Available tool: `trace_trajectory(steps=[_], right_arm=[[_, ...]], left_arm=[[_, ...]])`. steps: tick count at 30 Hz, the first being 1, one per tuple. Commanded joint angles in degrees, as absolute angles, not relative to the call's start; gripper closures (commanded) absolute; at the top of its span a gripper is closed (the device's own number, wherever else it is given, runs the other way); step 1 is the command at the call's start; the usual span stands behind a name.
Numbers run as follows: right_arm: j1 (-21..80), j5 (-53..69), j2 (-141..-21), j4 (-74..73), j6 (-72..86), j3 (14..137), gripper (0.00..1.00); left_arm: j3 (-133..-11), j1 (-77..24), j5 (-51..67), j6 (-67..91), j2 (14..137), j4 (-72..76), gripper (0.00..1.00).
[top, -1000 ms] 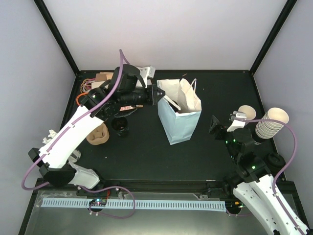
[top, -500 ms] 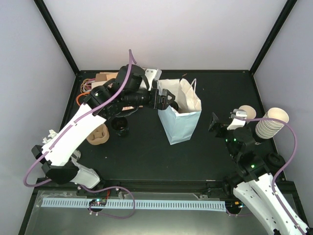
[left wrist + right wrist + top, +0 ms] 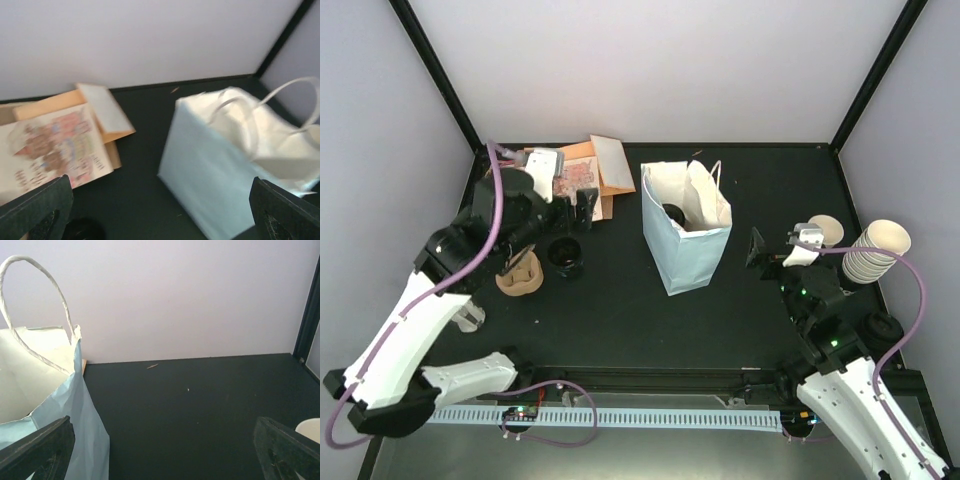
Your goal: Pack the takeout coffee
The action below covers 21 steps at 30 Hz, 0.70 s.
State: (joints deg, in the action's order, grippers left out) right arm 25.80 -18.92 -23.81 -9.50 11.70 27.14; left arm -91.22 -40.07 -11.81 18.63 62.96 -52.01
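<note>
The takeout coffee (image 3: 672, 213) shows as a black disc inside the open top of the pale blue paper bag (image 3: 685, 238), which stands upright mid-table. My left gripper (image 3: 582, 205) is open and empty, to the left of the bag and apart from it. The left wrist view is blurred: wide-spread fingers (image 3: 40, 210), the bag (image 3: 230, 170) ahead on the right. A second black-lidded cup (image 3: 566, 256) stands on the table below that gripper. My right gripper (image 3: 775, 255) is open to the right of the bag (image 3: 50, 405), with nothing between its fingers (image 3: 287, 450).
Flat cardboard and a printed leaflet (image 3: 582, 175) lie at the back left. A brown pulp carrier (image 3: 520, 275) sits left of the second cup. A lidless cream cup (image 3: 825, 228), a cup stack (image 3: 875, 252) and a black lid (image 3: 883, 326) are at the right edge.
My left gripper opened over the bag and pulled back to the left, empty. The black-lidded cup now rests inside the bag. The right arm has hardly moved.
</note>
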Motion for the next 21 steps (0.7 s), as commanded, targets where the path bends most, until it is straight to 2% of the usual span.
trace_trajectory(steps=[1, 7, 15, 17, 20, 21], right_arm=[[26.1, -17.95, -24.55, -4.16, 6.65, 26.21, 0.0], [26.1, -16.21, -25.61, -0.67, 1.73, 23.96, 0.0], [25.32, -22.04, -27.99, 24.31, -4.84, 12.31, 0.04], [22.5, -22.4, -31.98, 28.86, -5.07, 10.2, 0.05], [8.87, -9.84, -39.47, 34.61, 0.82, 8.61, 0.1], [7.18, -7.68, -41.41, 39.78, 4.31, 6.62, 0.11]], left_arm=[[-76.02, -37.37, -21.32, 14.79, 56.32, -43.31, 0.01], [-56.89, -31.51, -22.72, 14.6, 45.04, -32.08, 0.01], [-44.4, -23.06, -17.6, 12.28, 38.63, -25.43, 0.01], [-42.65, -21.28, -13.82, 12.66, 37.49, -24.18, 0.01], [-42.2, -20.24, -13.27, 13.08, 34.29, -27.17, 0.01], [-40.97, -20.14, -13.43, 12.06, 32.72, -28.3, 0.01]])
